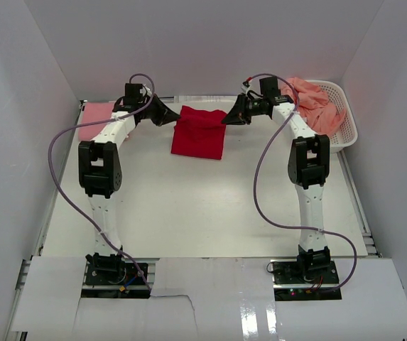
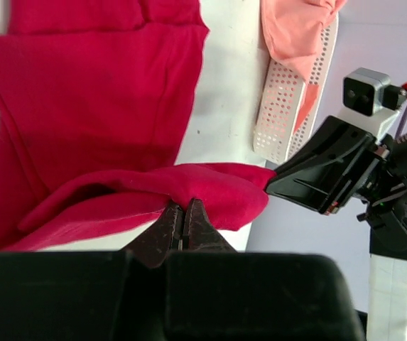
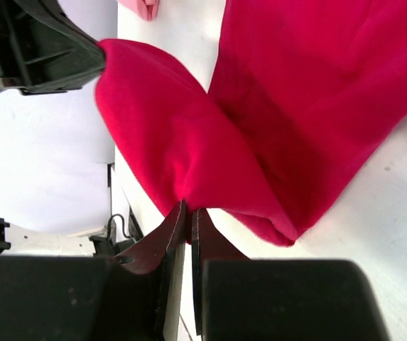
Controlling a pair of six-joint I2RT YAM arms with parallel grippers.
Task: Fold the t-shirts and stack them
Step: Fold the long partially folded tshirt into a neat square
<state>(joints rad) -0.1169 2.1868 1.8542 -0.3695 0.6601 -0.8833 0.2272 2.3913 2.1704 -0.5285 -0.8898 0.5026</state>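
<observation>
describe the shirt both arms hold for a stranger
Far end of the white table, at its middle. The red t-shirt sits there, pinched by the left pincer and right pincer. Unlike the pink shirt and salmon shirts, it is bright red.

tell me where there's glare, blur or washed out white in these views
Top view: soft even light, glare on the glossy white cover at the near edge. Left wrist view: red shirt sharp, left gripper near the lens dark with little detail. Right wrist view: table washed out white, shadow in the shirt's fold.
</observation>
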